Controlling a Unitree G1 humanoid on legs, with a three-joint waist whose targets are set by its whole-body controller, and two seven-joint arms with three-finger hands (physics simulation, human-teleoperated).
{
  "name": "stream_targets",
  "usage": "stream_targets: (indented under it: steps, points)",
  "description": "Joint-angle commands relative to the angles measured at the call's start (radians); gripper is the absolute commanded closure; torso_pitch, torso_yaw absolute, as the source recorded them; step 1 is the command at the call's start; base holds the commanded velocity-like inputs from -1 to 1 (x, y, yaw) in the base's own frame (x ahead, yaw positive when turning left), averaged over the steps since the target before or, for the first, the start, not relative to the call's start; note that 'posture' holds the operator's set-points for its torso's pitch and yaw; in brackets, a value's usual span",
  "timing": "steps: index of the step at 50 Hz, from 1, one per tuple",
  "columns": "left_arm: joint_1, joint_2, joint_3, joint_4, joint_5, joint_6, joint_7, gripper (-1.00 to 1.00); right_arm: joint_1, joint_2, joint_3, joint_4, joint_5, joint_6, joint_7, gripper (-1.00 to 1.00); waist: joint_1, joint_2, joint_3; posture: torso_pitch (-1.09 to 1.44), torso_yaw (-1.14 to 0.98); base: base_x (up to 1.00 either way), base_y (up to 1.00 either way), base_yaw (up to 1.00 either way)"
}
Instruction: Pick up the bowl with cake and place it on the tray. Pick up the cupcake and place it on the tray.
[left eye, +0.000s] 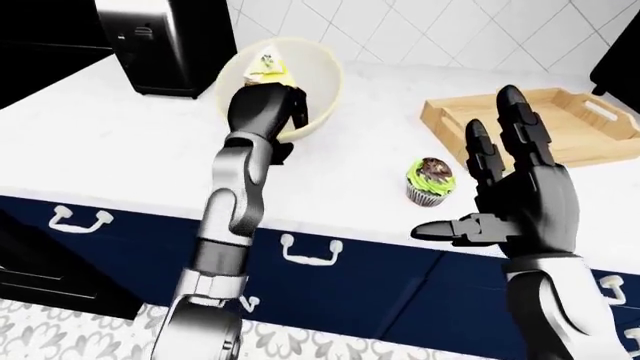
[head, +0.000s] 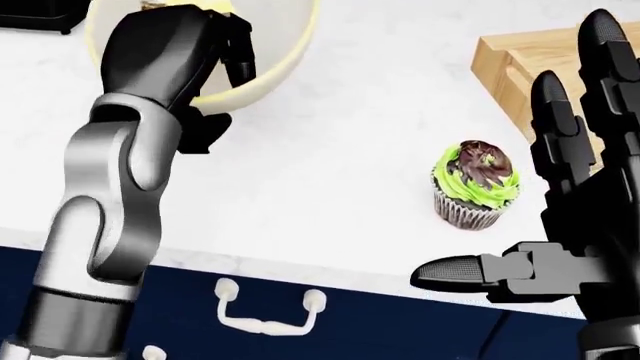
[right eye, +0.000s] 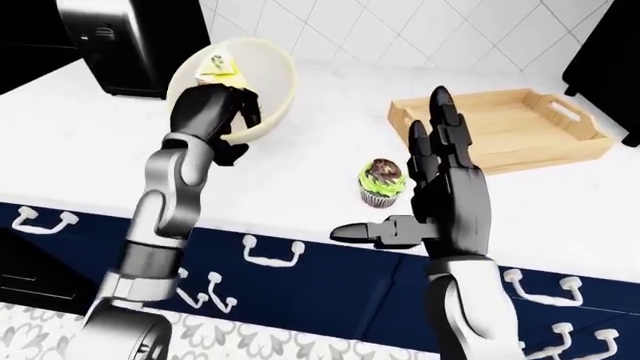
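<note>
A cream bowl (left eye: 312, 75) with a slice of cake (left eye: 268, 66) in it is tilted, its inside facing me, at the upper left of the white counter (left eye: 100, 142). My left hand (left eye: 268, 105) is shut on the bowl's near rim, fingers hooked inside it. A cupcake (left eye: 431, 181) with green frosting and a chocolate top stands on the counter near its lower edge. My right hand (left eye: 462, 180) is open, fingers spread upward and thumb out to the left, just right of the cupcake and not touching it. A wooden tray (left eye: 580, 146) lies at the right, with nothing in it.
A black appliance (left eye: 160, 45) stands at the upper left beside the bowl. A dark object (left eye: 620, 52) sits at the top right by the tray. Navy drawers with white handles (left eye: 305, 255) run below the counter edge. A tiled wall (left eye: 420, 30) backs the counter.
</note>
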Motion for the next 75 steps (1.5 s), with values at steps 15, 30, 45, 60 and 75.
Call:
stream_targets:
  steps: [15,30,45,60,75]
  points:
    - [0.064,-0.017,0.011,-0.334,0.062,-0.005,-0.159,1.00,-0.255,-0.306,-0.042,-0.126,-0.079,0.402,0.116,-1.00,0.004,-0.015,-0.011,0.00,0.00,0.00,0.00,0.00]
    - [0.059,-0.013,0.012,-0.352,0.074,-0.004,-0.161,1.00,-0.508,-0.491,0.212,0.016,-0.646,0.494,0.577,-1.00,0.006,-0.015,-0.004,0.00,0.00,0.00,0.00,0.00]
    - [0.067,-0.018,0.009,-0.334,0.083,-0.017,-0.138,1.00,-0.633,-0.245,0.147,0.388,-1.278,0.013,1.031,-1.00,0.009,0.000,-0.011,0.00,0.00,0.00,0.00,0.00]
    - [0.065,-0.015,0.012,-0.314,0.085,-0.025,-0.121,1.00,-0.644,-0.183,0.118,0.478,-1.344,-0.108,1.117,-1.00,0.006,0.005,-0.015,0.00,0.00,0.00,0.00,0.00]
    - [0.057,-0.006,0.015,-0.308,0.085,-0.028,-0.117,1.00,-0.596,-0.135,0.146,0.502,-1.362,-0.158,1.119,-1.00,0.001,0.009,-0.011,0.00,0.00,0.00,0.00,0.00]
